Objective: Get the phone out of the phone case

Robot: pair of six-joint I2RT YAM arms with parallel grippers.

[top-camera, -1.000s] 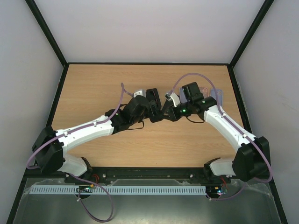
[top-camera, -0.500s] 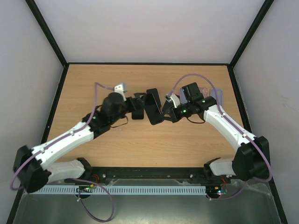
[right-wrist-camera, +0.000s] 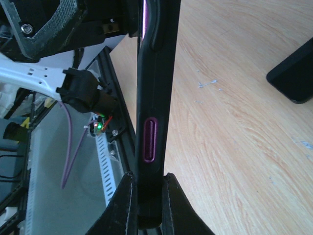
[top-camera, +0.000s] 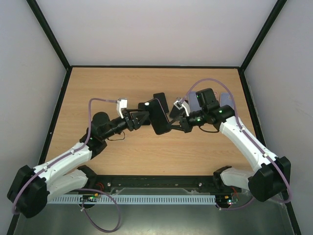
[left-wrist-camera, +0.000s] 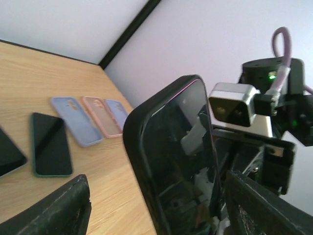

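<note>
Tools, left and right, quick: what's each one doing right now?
Left tool: open, straddling the cased phone.
Right tool: closed on the cased phone's edge.

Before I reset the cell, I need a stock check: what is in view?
phone: 1, black case with purple buttons, upright in the air between the claws
green phone: 1, dark-green case, flat on table
black slabs: 2, on table, cut off by frame edge
blue cases: 2, on table, flanking the pink one
pink case: 1, on table
table: 1, wood
left claw: 1, black, open, astride the phone
right claw: 1, black, shut on the phone's edge
</note>
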